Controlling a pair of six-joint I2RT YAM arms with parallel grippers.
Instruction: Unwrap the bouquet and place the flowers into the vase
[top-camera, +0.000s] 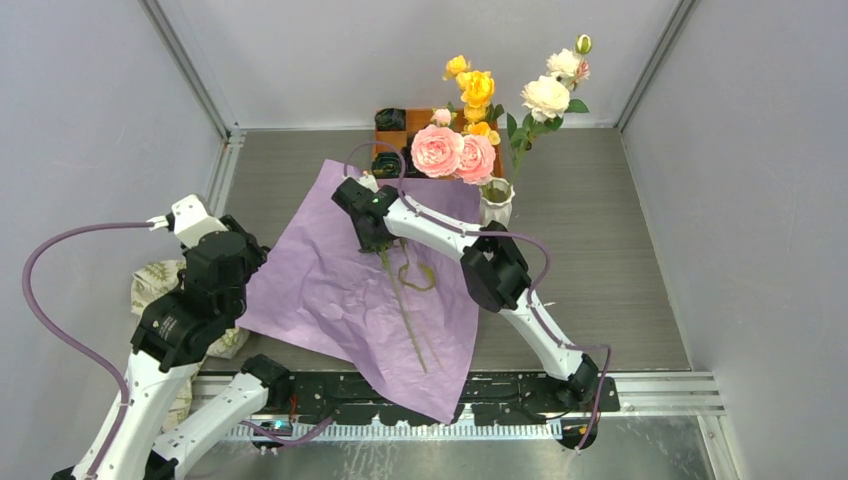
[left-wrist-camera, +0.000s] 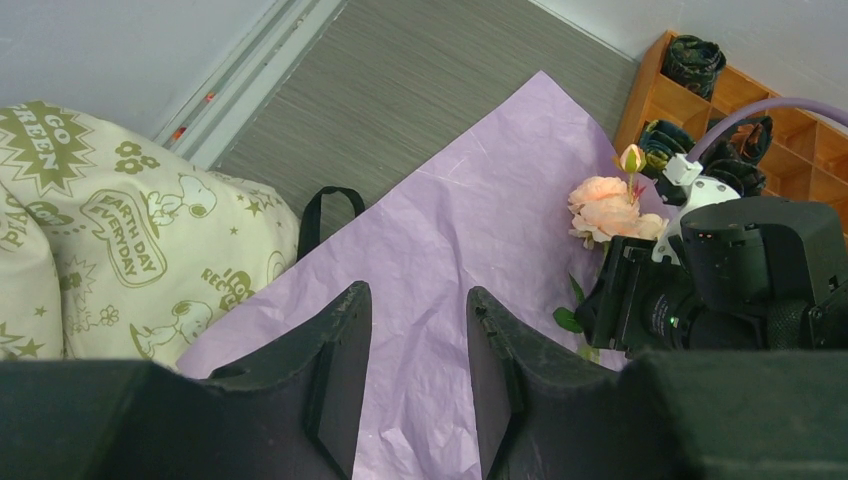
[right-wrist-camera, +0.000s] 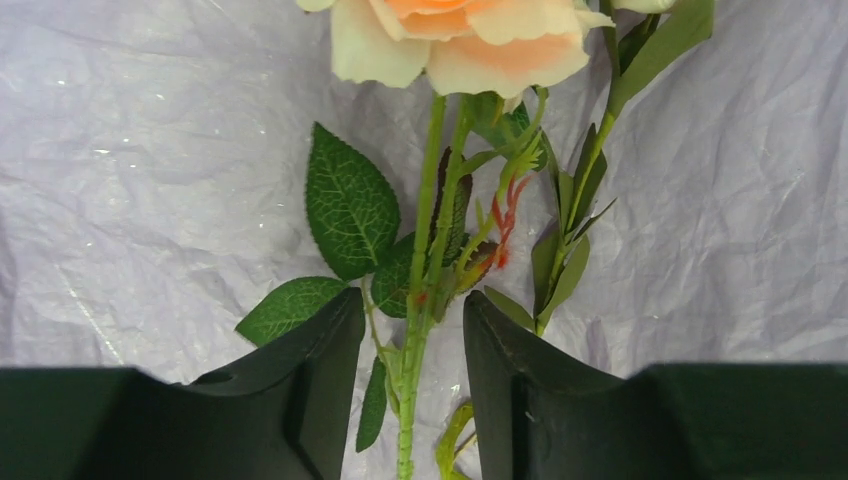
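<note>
From above, the purple paper (top-camera: 330, 290) lies opened flat on the table (top-camera: 600, 250), so the unwrapping looks done. The vase (top-camera: 497, 205) stands just off the paper's far right corner, with the flowers (top-camera: 455, 152) upright in it: pink, yellow and cream heads. One rose (top-camera: 405, 305) lies on the paper, and the right claw (top-camera: 372, 235) hangs over its upper stem. I judge it the last one to go in.

From the left wrist, the left claw (left-wrist-camera: 415, 390) has its jaws apart with nothing between them, above the near part of the paper. A printed cloth bag (left-wrist-camera: 120, 240) lies at the paper's left edge. The orange tray (left-wrist-camera: 700, 110) with its dark coils (left-wrist-camera: 695, 60) sits at the far side.

From the right wrist, the jaws stand apart on either side of the green stem, below the peach head, with a gap showing on both sides (so nothing is clamped yet). Leaves crowd the jaws. The vase mouth is already full and the tray is close behind it, so getting this stem in may be fiddly.
</note>
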